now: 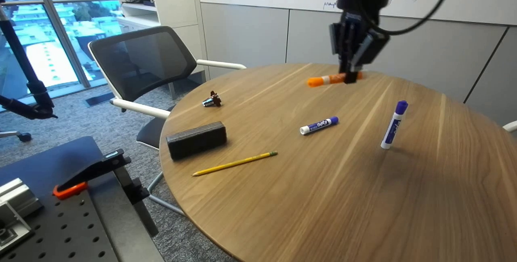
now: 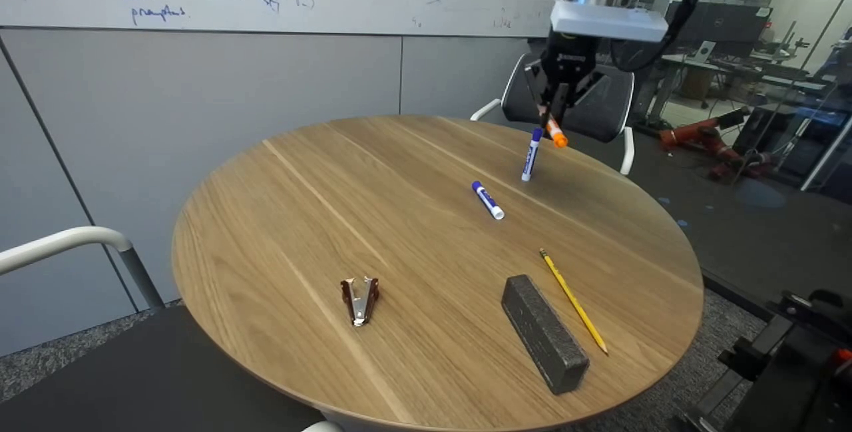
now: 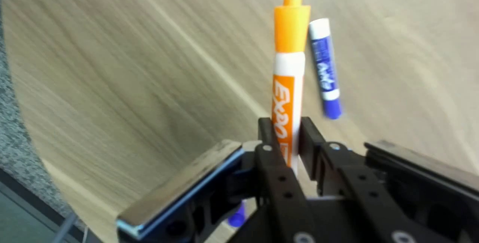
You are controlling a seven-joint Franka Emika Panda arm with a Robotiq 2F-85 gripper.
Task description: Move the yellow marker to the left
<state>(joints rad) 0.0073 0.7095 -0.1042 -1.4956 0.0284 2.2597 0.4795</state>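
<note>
Currently claw (image 3: 287,134) clamping yellow marker (image 3: 289,63) by its barrel, holding it aloft over table (image 1: 363,205), yellow end jutting out past claw. Flat blue marker (image 1: 319,125) lying below claw; upright blue marker (image 1: 394,125) standing on end, also lower than claw. Pencil (image 1: 235,164), dark block (image 1: 198,141) and staple remover (image 2: 360,305) all resting farther from claw, well apart from it.

An upright blue marker (image 1: 392,128) obstructs open tabletop (image 1: 303,205)
</note>
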